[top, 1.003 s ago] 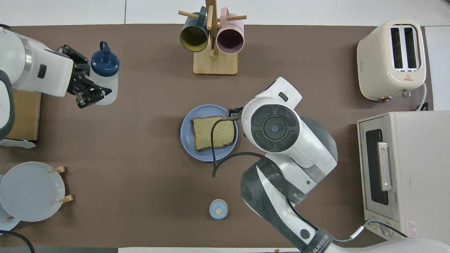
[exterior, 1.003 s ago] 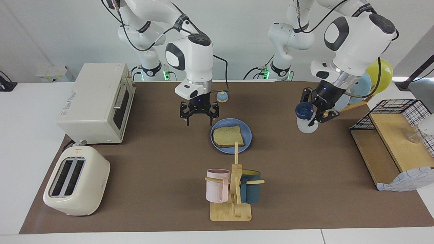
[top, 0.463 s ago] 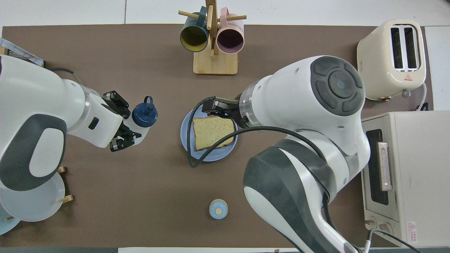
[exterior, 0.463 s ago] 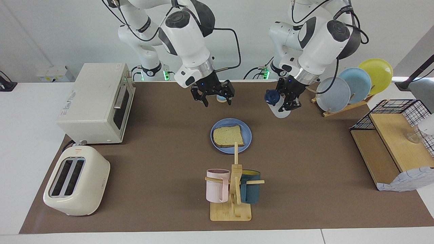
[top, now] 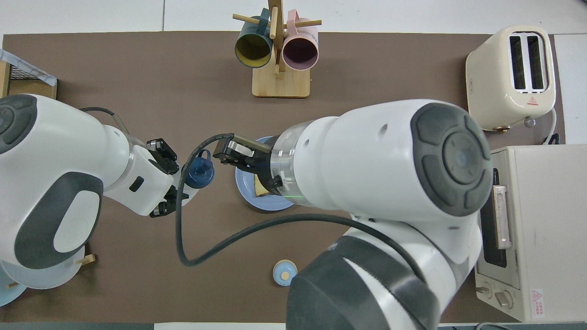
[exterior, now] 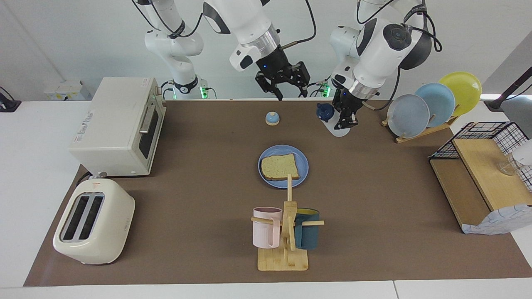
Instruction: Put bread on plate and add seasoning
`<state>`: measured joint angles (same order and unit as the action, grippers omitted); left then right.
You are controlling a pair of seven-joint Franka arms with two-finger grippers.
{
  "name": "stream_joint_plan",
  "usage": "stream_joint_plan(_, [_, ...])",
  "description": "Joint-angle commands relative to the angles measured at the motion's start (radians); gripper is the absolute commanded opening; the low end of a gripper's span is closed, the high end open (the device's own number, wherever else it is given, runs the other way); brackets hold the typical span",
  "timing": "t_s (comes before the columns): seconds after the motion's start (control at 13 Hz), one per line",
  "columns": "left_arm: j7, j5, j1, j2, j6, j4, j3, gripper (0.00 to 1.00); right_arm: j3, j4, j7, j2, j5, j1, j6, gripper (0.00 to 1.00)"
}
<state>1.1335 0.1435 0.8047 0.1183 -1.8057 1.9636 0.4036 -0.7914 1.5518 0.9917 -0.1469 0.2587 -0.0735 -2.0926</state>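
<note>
The bread [exterior: 279, 166] lies flat on the round blue plate [exterior: 303, 168] in the middle of the table. In the overhead view my right arm hides most of the bread, and only the plate's rim [top: 242, 185] shows. My left gripper [exterior: 343, 120] [top: 170, 185] is shut on the seasoning bottle [exterior: 334, 123], white with a navy cap [top: 199, 170]. It holds the bottle tilted in the air beside the plate, toward the left arm's end. My right gripper [exterior: 286, 88] is open and empty, raised high above the table.
A small blue bell [exterior: 272, 118] sits nearer to the robots than the plate. A mug rack [exterior: 286, 232] stands farther out. A toaster [exterior: 93, 226] and an oven [exterior: 118, 126] are at the right arm's end. A plate rack [exterior: 432, 108] and a wire shelf [exterior: 482, 166] are at the left arm's end.
My right gripper has risen and moved sideways toward my left arm. My left arm has carried the bottle from the shelf end toward the plate.
</note>
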Motion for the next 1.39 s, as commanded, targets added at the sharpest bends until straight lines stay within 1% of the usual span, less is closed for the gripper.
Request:
stream_joint_plan(0.0, [0.008, -0.016, 0.01, 0.037, 0.009, 0.029, 0.0, 0.0, -0.017, 0.036, 0.048, -0.013, 0.004, 0.015, -0.124, 0.59])
stream_joint_plan(0.08, [0.008, -0.016, 0.01, 0.038, 0.009, 0.029, -0.002, 0.0, -0.025, 0.054, 0.048, -0.014, -0.03, 0.024, -0.144, 0.53])
stream_joint_plan(0.15, [0.008, -0.016, 0.01, 0.038, 0.009, 0.029, -0.002, 0.0, -0.032, 0.068, 0.051, -0.014, -0.079, 0.029, -0.145, 0.5])
stream_joint_plan(0.23, [0.008, -0.016, 0.01, 0.038, 0.009, 0.029, -0.002, 0.0, -0.045, 0.073, 0.051, -0.022, -0.102, 0.029, -0.144, 0.47])
stream_joint_plan(0.62, [0.008, -0.016, 0.01, 0.038, 0.006, 0.035, -0.002, 0.0, -0.048, 0.076, 0.061, -0.029, -0.108, 0.031, -0.153, 0.42])
stream_joint_plan(0.93, [0.005, -0.016, 0.01, 0.038, 0.003, 0.035, -0.008, 0.0, -0.049, 0.074, 0.094, -0.057, -0.13, 0.043, -0.219, 0.42])
stream_joint_plan(1.0, [0.003, -0.016, 0.01, 0.038, 0.002, 0.035, -0.009, 0.0, -0.049, 0.076, 0.094, -0.06, -0.139, 0.049, -0.219, 0.42])
stream_joint_plan(1.31, [0.003, -0.016, 0.01, 0.038, 0.0, 0.035, -0.009, 0.0, -0.049, 0.074, 0.11, -0.06, -0.142, 0.052, -0.216, 0.36])
